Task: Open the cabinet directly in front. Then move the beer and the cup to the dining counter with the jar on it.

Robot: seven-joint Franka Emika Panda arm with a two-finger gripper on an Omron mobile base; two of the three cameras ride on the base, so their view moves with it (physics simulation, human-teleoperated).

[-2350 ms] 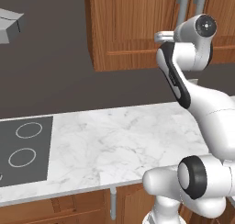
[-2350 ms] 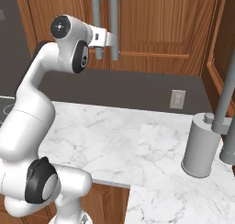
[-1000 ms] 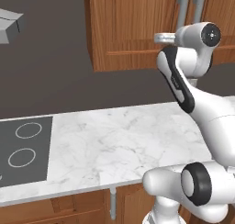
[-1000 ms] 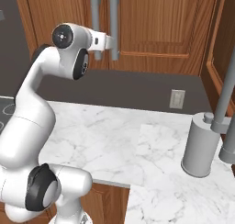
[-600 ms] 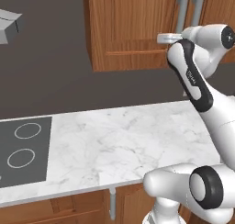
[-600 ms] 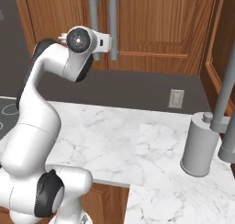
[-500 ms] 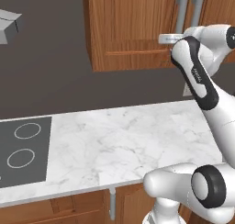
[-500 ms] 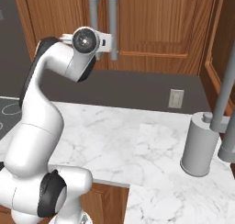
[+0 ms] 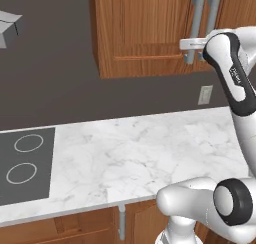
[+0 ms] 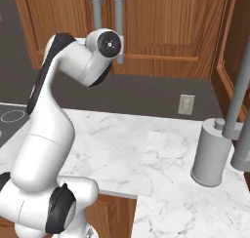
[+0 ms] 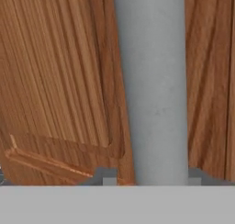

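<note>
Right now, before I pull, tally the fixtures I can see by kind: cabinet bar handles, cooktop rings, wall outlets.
Cabinet bar handles: 3, upper left, upper right and lower
Cooktop rings: 2, far and near
Wall outlets: 1
Total: 6

text: none legible | labels/brands: none | numbers/signs: none | surfaces checked: cabinet [image 9: 145, 28] doors, tabletop [image 9: 140, 158], cooktop [image 9: 25, 165], wall outlet [image 10: 186, 104] — all unmarked
</note>
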